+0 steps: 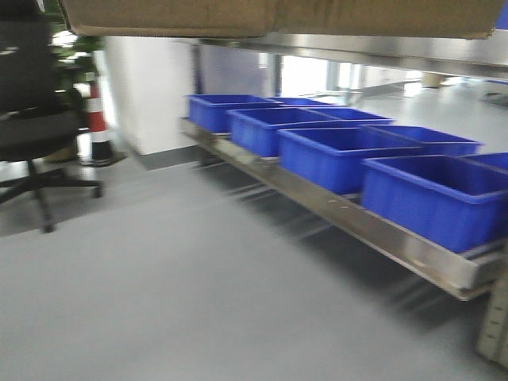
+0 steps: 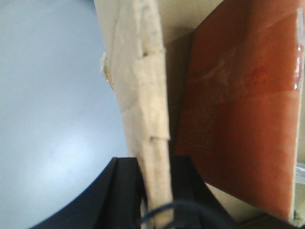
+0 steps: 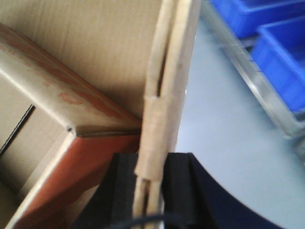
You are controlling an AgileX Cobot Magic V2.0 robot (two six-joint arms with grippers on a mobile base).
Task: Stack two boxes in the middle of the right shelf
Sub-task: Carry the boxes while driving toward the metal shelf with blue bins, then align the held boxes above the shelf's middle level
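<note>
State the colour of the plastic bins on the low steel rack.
Bright blue plastic bins; the exterior front-facing view shows them best.

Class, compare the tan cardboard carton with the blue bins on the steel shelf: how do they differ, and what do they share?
Material: the carton is tan corrugated cardboard; the bins are blue plastic. Support: the carton is clamped by the left tool and right tool, high in the front view; the bins rest on the low steel shelf. Count: one carton, several bins. Shared: both are rectangular containers.

Left pincer and right pincer are matte black.
</note>
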